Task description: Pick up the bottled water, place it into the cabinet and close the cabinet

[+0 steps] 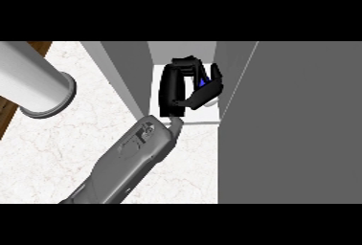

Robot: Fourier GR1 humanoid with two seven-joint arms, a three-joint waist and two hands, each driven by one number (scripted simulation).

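My left hand [174, 91] reaches inside the open cabinet [129, 72], over its pale shelf floor. Its black fingers curl round the bottled water [203, 82], of which only a small blue patch shows between fingers and thumb. The rest of the bottle is hidden by the hand. The grey forearm [130, 153] runs from the lower left up to the cabinet's opening. My right hand shows nowhere in the head view.
The cabinet's grey door [297, 124] stands open and fills the right side. A pale cylinder with a flanged end [35, 81] lies at the upper left. White marble counter [50, 153] spreads beneath the forearm, with a wooden strip at the far left edge.
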